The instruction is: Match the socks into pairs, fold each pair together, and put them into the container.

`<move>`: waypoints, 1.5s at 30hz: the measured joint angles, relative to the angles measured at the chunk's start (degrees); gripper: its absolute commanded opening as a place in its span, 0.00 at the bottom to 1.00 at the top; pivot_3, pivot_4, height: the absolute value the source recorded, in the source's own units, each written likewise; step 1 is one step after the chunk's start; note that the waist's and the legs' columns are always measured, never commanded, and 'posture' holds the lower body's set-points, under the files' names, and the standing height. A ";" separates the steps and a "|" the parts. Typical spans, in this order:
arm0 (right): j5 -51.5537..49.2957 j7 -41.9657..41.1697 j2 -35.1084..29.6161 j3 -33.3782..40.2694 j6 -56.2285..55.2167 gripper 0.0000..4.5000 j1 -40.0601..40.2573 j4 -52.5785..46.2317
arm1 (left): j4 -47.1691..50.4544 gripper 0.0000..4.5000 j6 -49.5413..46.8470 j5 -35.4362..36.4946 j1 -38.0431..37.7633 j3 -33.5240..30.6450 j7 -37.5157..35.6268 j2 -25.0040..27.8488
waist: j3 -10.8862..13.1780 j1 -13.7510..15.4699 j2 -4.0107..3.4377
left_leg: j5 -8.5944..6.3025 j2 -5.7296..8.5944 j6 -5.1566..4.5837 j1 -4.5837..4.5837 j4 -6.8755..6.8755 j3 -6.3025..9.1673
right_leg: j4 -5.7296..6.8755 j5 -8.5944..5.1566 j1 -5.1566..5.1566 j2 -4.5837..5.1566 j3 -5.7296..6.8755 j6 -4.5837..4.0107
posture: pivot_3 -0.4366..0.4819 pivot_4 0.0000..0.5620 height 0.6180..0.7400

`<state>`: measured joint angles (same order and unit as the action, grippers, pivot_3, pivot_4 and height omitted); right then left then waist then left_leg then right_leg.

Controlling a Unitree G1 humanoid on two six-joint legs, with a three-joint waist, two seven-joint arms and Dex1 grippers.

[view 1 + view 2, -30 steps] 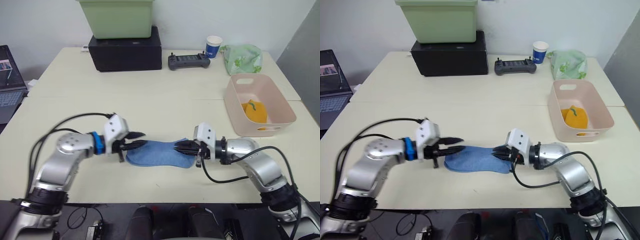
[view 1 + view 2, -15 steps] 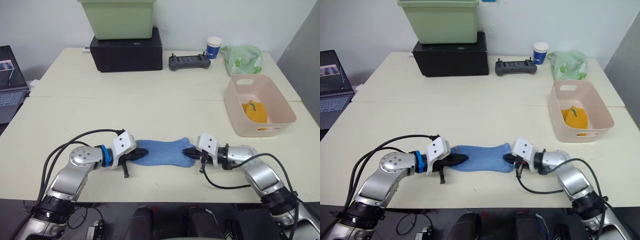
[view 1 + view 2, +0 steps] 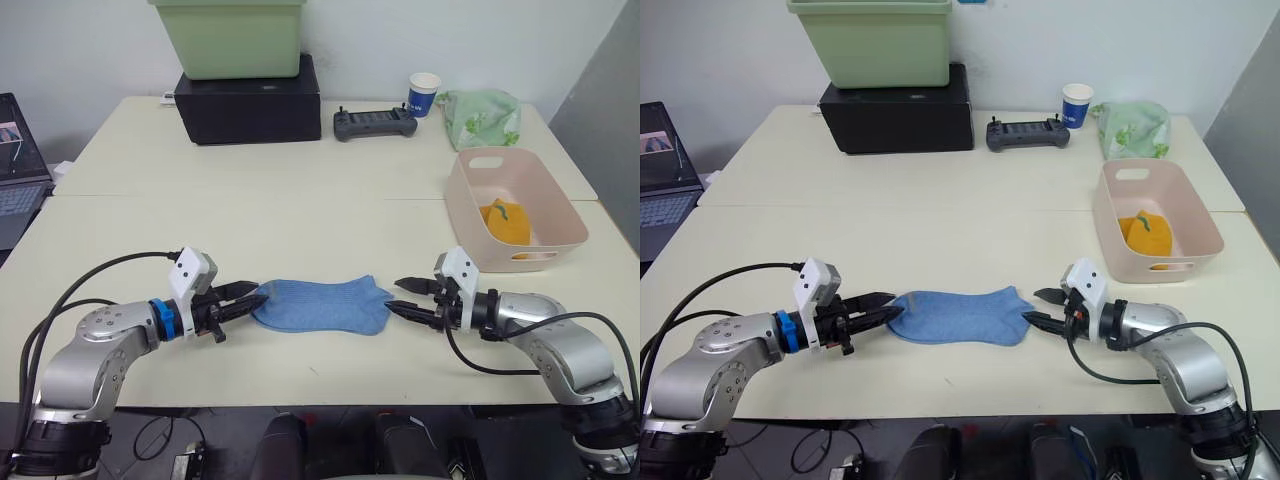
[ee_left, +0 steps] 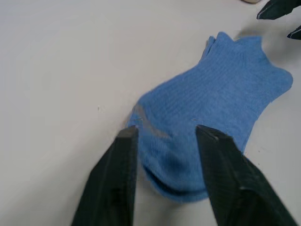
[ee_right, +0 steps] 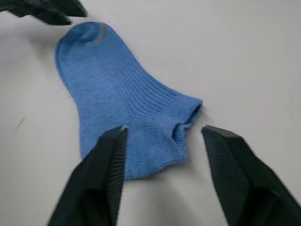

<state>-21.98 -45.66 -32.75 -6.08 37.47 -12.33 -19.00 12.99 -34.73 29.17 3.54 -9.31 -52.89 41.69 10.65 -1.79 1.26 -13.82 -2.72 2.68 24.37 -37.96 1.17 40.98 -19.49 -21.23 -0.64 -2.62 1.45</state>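
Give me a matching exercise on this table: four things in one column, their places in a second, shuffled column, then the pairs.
Things:
1. blue socks
2. orange sock
3. green tub
4. paper cup

Places:
A. on the black box
B. flat on the table between the left gripper and right gripper
C. beside the controller
D. inside the pink basket

Pairs: 1-B, 2-D, 3-A, 4-C

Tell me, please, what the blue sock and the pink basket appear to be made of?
The blue sock looks like soft knitted fabric, probably a cotton blend: the right wrist view shows fine ribbing and a thicker cuff band, with a matte surface. The pink basket looks like moulded plastic: smooth, slightly glossy walls, rounded corners and cut-out handle slots.
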 measured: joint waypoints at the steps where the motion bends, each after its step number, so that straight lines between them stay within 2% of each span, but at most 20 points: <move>1: 0.19 0.57 0.37 -0.19 0.41 0.94 -0.06 0.19 | 0.00 0.72 -0.05 -0.16 0.00 0.02 0.63 -0.22 | 0.00 0.01 0.00 | 0.00 0.00 0.00 0.00 0.00 0.00 | 0.00 0.00 0.00 0.00 0.00 0.00 | 0.48 0.27 1.00; 2: 0.46 1.09 0.84 -0.72 0.91 1.00 -0.12 0.49 | -0.08 0.79 -0.07 -0.54 0.00 0.10 1.69 -0.57 | 0.00 0.04 0.00 | 0.00 0.02 0.00 0.00 0.00 -0.01 | -0.01 0.00 0.00 0.00 0.00 0.00 | 0.48 0.27 1.00; 7: 1.99 2.01 1.40 -4.19 1.84 1.00 -0.15 1.88 | -0.59 0.79 -2.13 -0.82 -0.30 1.34 3.78 -1.68 | 0.00 0.03 0.00 | 0.00 0.02 0.00 0.01 0.00 -0.03 | -0.02 0.00 -0.01 0.00 0.00 0.00 | 0.48 0.27 1.00; 10: 2.64 2.32 1.88 -4.68 2.08 0.86 -0.45 1.92 | -0.44 0.80 -2.51 -1.04 -0.83 2.41 4.33 -1.94 | 0.00 0.03 0.00 | 0.00 0.00 0.00 0.00 0.01 -0.01 | -0.01 0.00 -0.01 0.01 0.00 0.00 | 0.48 0.27 1.00; 14: 2.55 2.54 3.99 -4.85 3.06 0.55 -2.01 2.40 | 0.14 0.61 -2.74 -0.96 -1.12 2.83 4.48 -1.94 | 0.00 0.03 0.00 | 0.00 0.01 0.00 0.00 0.01 -0.02 | -0.01 0.00 -0.01 0.00 0.01 0.00 | 0.48 0.27 1.00; 20: 1.94 1.95 3.81 -4.55 4.38 0.06 -1.93 3.38 | 2.81 0.15 -3.29 -0.64 -3.79 3.31 4.70 -2.12 | 0.00 0.03 0.00 | 0.00 0.02 0.00 0.01 0.02 -0.04 | -0.04 0.00 -0.01 0.07 -0.02 0.00 | 0.48 0.27 1.00; 21: 1.27 1.90 3.74 -4.22 5.05 0.00 -1.65 3.28 | 3.35 0.09 -3.83 -0.34 -4.00 3.42 4.91 -2.57 | 0.00 0.06 0.00 | 0.00 0.03 0.00 0.01 0.02 -0.03 | -0.04 0.00 0.00 0.07 -0.02 0.00 | 0.48 0.27 1.00; 22: 0.62 1.87 3.38 -3.90 5.69 0.00 -1.34 3.04 | 3.97 0.01 -4.51 0.03 -4.22 3.67 5.16 -3.00 | 0.00 0.10 0.00 | 0.00 0.03 0.00 0.01 0.01 -0.03 | -0.04 0.00 0.01 0.09 -0.02 0.00 | 0.48 0.27 1.00; 33: -6.40 -0.65 -5.37 3.01 12.94 0.00 2.56 -3.03 | 11.70 0.00 -13.09 5.60 -4.86 6.79 8.56 -5.68 | 0.00 0.03 0.00 | 0.00 0.06 0.00 0.01 0.02 0.01 | -0.07 0.00 0.04 0.05 -0.05 0.00 | 0.48 0.27 1.00; 39: -6.36 -2.25 -5.96 2.95 11.70 0.00 2.51 -1.47 | 11.22 0.00 -11.83 4.28 -5.28 8.45 9.63 -5.79 | 0.00 0.02 0.00 | 0.00 0.06 0.00 0.01 0.02 0.01 | -0.08 0.00 0.04 -0.01 -0.06 0.00 | 0.48 0.27 1.00; 42: -6.28 -3.20 -6.01 2.59 10.62 0.00 2.35 0.15 | 10.81 0.16 -9.97 3.85 -5.55 8.25 9.51 -5.85 | 0.00 0.06 0.00 | 0.00 0.06 0.00 0.01 0.02 0.01 | -0.08 0.00 0.04 -0.01 -0.06 0.00 | 0.48 0.27 1.00; 45: -6.26 -4.27 -6.66 2.58 9.78 0.00 2.15 1.39 | 9.52 0.39 -9.01 4.22 -5.46 6.49 7.90 -4.03 | 0.00 0.06 0.00 | 0.00 0.05 0.00 0.01 0.02 0.01 | -0.08 -0.01 0.03 -0.03 -0.05 0.00 | 0.48 0.27 1.00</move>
<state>-28.24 -49.93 -39.41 -3.50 47.24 -10.18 -17.61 22.50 -43.74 33.39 -1.92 -2.81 -44.99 37.66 10.65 -1.72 1.26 -13.82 -2.68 2.68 24.38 -37.94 1.18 40.90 -19.49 -21.20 -0.67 -2.67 1.45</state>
